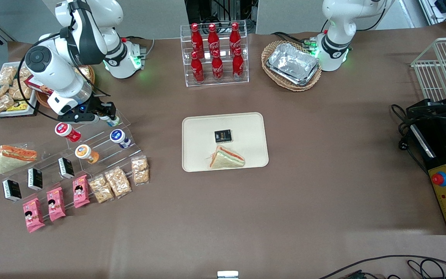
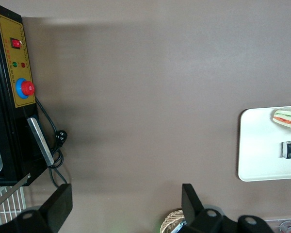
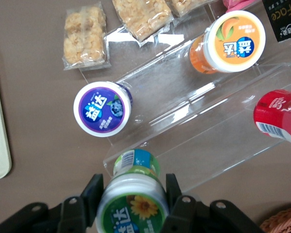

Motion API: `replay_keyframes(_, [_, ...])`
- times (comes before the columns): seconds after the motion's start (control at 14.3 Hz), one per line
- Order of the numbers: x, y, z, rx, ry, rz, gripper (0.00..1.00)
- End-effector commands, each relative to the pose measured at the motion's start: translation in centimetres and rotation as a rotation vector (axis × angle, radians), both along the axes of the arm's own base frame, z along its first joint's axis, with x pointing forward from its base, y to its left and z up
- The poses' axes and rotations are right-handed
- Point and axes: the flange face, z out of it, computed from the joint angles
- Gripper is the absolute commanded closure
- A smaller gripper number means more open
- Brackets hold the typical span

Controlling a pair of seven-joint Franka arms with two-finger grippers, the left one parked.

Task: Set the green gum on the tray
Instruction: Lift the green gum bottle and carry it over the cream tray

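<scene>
The gripper (image 3: 132,204) sits at the top step of the clear stepped rack (image 3: 218,131), its two black fingers (image 3: 93,194) pressed against either side of the green gum (image 3: 131,206), so the bottle is pinched between them just under its lid. In the front view the gripper (image 1: 108,114) hangs over the rack's highest tier, with the green gum (image 1: 112,121) only a sliver of white and green poking out beneath it.

Taking the gum as the centre of a clock in the wrist view, the blue-lidded bottle (image 3: 103,108) is at about eleven o'clock, one step down; the orange-lidded bottle (image 3: 231,42) is at about one o'clock, on the same step; and the red-lidded bottle (image 3: 279,118) lies on its side at about two o'clock. Packets of crisp snacks (image 3: 85,37) lie on the rack's lowest step.

From the front, the tray (image 1: 246,128) lies in the middle of the brown table (image 1: 323,186), well apart from the rack toward the parked arm's end. On it rest a small black box (image 1: 223,136) and a wrapped sandwich (image 1: 226,158), the sandwich nearer the front camera. At twelve o'clock from the tray stands a clear shelf of red cola bottles (image 1: 216,52).
</scene>
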Motion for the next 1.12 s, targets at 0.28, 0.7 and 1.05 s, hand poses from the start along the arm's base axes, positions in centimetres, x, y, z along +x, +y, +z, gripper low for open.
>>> replay_keyframes(0.28, [3.2,2.1,16.9,0.037,0.050,0.032,0.71])
replay_keyframes(0.7, [1.4,19.0,19.2,0.025,0.074,-0.065,0.71])
replay_keyframes(1.05, [0.9,28.0,9.0,0.077,0.050,-0.161,0.71])
